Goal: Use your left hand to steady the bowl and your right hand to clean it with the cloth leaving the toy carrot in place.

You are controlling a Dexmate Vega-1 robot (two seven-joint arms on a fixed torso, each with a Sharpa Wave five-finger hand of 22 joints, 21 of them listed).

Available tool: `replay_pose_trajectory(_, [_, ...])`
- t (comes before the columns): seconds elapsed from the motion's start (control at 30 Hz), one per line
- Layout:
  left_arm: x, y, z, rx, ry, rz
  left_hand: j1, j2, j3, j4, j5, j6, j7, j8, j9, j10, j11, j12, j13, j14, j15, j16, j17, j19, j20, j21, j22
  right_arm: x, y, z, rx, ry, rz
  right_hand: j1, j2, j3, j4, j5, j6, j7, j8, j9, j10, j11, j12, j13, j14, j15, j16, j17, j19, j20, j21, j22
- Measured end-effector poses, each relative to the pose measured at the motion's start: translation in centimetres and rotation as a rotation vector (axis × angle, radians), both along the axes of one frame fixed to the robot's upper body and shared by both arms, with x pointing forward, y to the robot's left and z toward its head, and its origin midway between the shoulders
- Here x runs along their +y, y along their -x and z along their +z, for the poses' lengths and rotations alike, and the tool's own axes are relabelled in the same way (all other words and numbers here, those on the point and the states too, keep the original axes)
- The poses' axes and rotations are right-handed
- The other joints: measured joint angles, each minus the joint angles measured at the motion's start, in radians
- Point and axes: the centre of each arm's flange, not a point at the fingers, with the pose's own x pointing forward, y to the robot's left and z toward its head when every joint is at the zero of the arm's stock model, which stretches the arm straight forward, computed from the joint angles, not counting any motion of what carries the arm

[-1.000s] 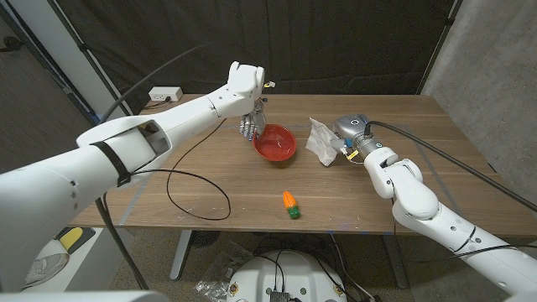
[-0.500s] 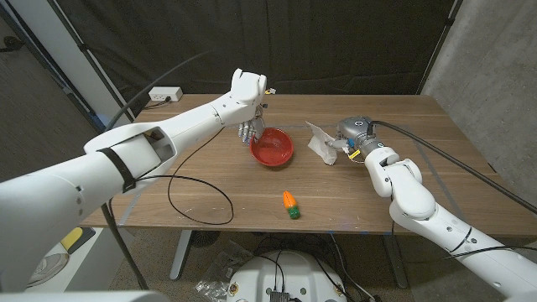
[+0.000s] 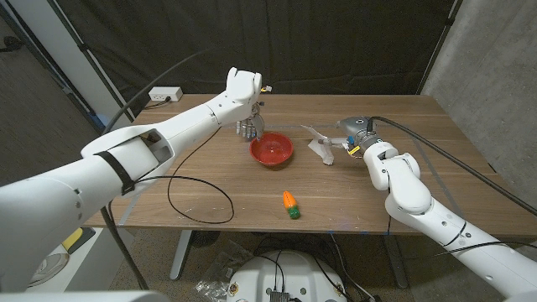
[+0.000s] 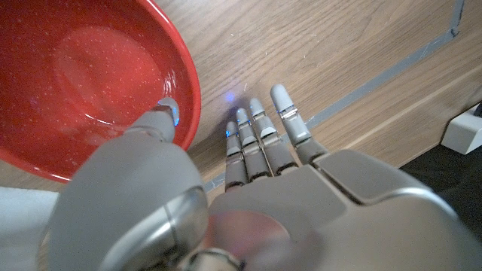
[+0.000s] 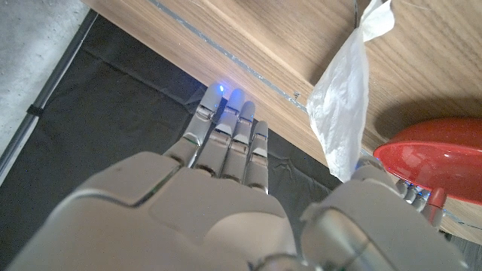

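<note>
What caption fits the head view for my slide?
Left hand at red bowl's rim; right hand releases white cloth beside it.

- We see a wooden table (image 3: 386, 180) with a brown grained top.
- A red bowl (image 3: 272, 149) sits on it near the middle, slightly toward the far side.
- A toy carrot (image 3: 289, 205), orange with a green end, lies on the wood closer to the near edge, well apart from the bowl.
- A black cable (image 3: 198, 195) loops over the table's left part.
- We cannot tell whether the white cloth (image 3: 320, 144), right of the bowl, touches the tabletop.
- A strip of tape (image 4: 392, 71) runs along the wood near the far edge.
</note>
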Motion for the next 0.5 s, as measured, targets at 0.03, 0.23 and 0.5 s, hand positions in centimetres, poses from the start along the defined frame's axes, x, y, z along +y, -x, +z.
replay_pose_trajectory(0.03, [0.3,0.1,0.1,-0.01,0.017,-0.002,0.0,0.0,-0.012,0.004,0.002,-0.05,0.002,0.0,-0.006,-0.044,0.003,0.0,-0.009,-0.038,0.009,0.0,-0.005,-0.016,0.002,-0.019,0.0,0.0,-0.1,0.1,0.014,-0.007,-0.003,-0.006,-0.002,-0.015,-0.001,0.003,-0.032,0.003,0.0,-0.004,-0.038,0.006,0.0,-0.011,-0.035,0.012,-0.001,-0.012,-0.013,0.01,-0.015,0.0])
replay_pose_trajectory(0.23, [1.4,0.9,0.7,-0.081,0.111,-0.041,-0.031,0.019,-0.063,0.029,0.023,-0.312,-0.013,0.0,-0.024,-0.283,0.008,0.0,-0.04,-0.238,0.037,0.0,-0.027,-0.115,-0.007,-0.121,0.003,0.1,-0.5,0.5,0.083,-0.06,-0.01,-0.043,0.002,-0.105,-0.007,0.027,-0.265,0.047,0.0,-0.01,-0.304,0.06,0.0,-0.087,-0.263,0.104,-0.001,-0.098,-0.131,0.047,-0.134,-0.002])
replay_pose_trajectory(0.5, [3.1,2.7,1.2,-0.22,0.247,-0.116,-0.043,0.03,-0.09,0.033,0.031,-0.375,-0.014,0.022,-0.029,-0.346,0.009,0.034,-0.047,-0.322,0.051,0.009,-0.036,-0.155,-0.011,-0.173,0.003,-0.6,-0.7,1.1,0.117,-0.205,0.057,-0.057,0.003,-0.151,-0.02,0.048,-0.235,0.035,0.036,-0.014,-0.323,0.062,0.029,-0.121,-0.318,0.123,0.01,-0.146,-0.167,0.059,-0.189,-0.002])
